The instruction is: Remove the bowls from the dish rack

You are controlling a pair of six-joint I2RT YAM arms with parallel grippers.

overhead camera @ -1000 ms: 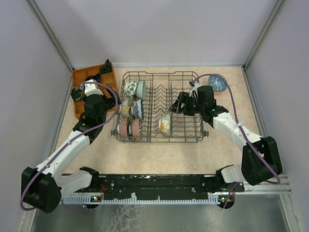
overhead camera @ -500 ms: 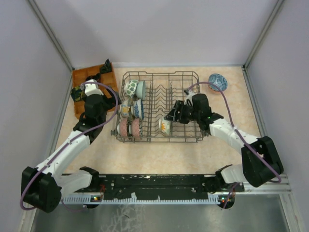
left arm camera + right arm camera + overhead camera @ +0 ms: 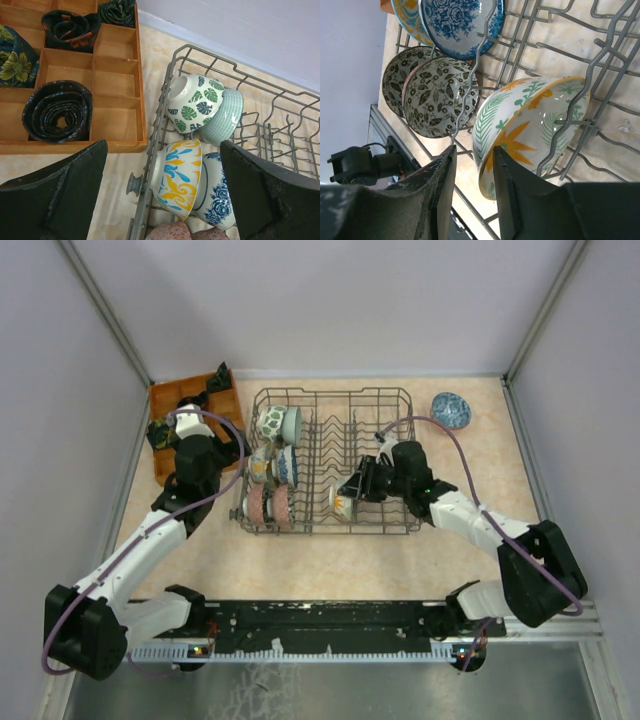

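Lower centre, our right gripper (image 3: pixel 474 152) straddles the orange-leaf bowl (image 3: pixel 535 120) rim, narrowly parted; dish rack (image 3: pixel 325 435) tines cross it. Left gripper (image 3: pixel 162 150) wide, empty.

Eight bowls (image 3: pixel 287 466) — seven in the one dish rack (image 3: pixel 385 430), one outside it.

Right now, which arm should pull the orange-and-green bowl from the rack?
Right. The right gripper straddles that bowl's rim; the left gripper hangs over the wooden tray left of the rack.

No legible text or labels anywhere
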